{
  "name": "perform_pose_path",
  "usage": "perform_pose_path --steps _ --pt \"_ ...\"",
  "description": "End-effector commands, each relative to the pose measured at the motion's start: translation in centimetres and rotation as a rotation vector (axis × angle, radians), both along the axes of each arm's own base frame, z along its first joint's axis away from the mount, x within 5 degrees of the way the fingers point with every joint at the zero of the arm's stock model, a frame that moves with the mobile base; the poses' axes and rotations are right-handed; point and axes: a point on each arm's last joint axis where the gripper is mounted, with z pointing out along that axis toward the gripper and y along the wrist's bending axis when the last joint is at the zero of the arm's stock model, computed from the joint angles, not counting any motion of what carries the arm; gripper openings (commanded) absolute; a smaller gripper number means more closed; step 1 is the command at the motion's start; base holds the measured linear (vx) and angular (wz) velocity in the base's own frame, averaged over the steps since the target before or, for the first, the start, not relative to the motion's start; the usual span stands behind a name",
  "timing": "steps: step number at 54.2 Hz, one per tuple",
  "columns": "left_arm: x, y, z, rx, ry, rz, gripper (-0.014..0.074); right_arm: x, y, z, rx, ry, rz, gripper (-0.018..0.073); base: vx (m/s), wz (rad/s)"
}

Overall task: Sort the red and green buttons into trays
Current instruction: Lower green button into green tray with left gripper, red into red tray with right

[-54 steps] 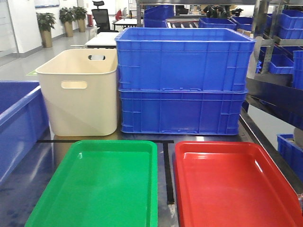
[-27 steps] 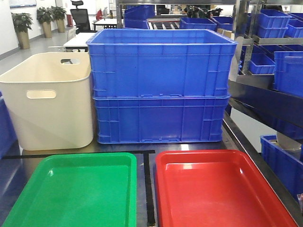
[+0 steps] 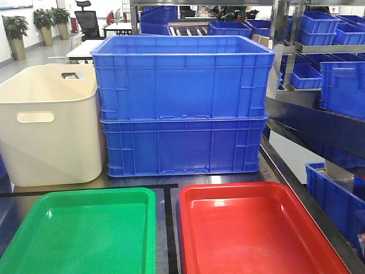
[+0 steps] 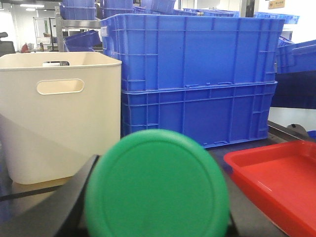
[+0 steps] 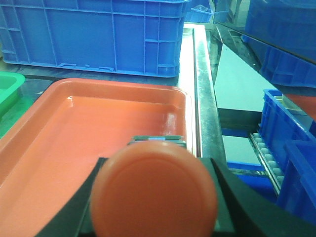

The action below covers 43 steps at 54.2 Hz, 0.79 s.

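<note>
Green, glossy, round: the green button (image 4: 157, 182) fills the low middle of the left wrist view, cap facing the lens. The left claw (image 4: 157, 219) is clamped on it, with dark fingers (image 4: 64, 202) pressing in from either side of the cap. Ahead of this claw and to its left stands a cream tub (image 4: 59, 118) with a handle slot. Straight ahead are two stacked blue crates (image 4: 197, 74). Low to its right is a corner of the red tray (image 4: 276, 177).

The right claw (image 5: 155, 212) is closed on the red button (image 5: 154, 190), cap toward the lens, a bit of its body showing past the cap's top edge. A dark finger sits tight on each side. The red tray spreads beneath and ahead of this claw; whether the button touches it I cannot tell. Off to this claw's left is a corner of the green tray (image 5: 7, 84). To its right runs the metal edge of the tabletop (image 5: 200, 74), and beyond the tray stands a blue crate.

From the front, the two trays lie side by side, apart, with a black tape strip (image 3: 167, 228) between them. Tub and crates stand behind.
</note>
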Motion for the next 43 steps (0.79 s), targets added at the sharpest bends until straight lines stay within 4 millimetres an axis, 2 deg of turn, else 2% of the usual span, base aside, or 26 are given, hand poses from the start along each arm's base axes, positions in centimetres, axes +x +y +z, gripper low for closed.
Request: perform_pose_path --steps 1,26,32,35,43 --pt "-0.1 -0.1 1.0 -0.039 -0.024 -0.017 0.0000 0.2 -0.3 1.8 0.001 -0.107 -0.033 -0.0009 0.00 0.00" --pt "-0.1 -0.2 1.1 -0.052 -0.026 -0.026 0.0001 0.5 -0.3 1.8 0.007 -0.105 -0.033 -0.0009 0.00 0.00" --pt "0.7 -1.0 0.6 0.008 0.000 -0.112 0.0001 2.1 0.0 1.8 -0.097 -0.040 0.030 -0.0009 0.00 0.00" --pt "1.4 -1.5 0.4 0.041 0.019 -0.176 0.0001 3.2 0.4 2.4 -0.079 -0.025 0.065 -0.0009 0.00 0.00" --pt "4.9 -2.6 0.3 0.020 0.110 -0.326 0.0001 7.2 2.6 3.8 -0.021 -0.004 0.181 -0.0009 0.00 0.00"
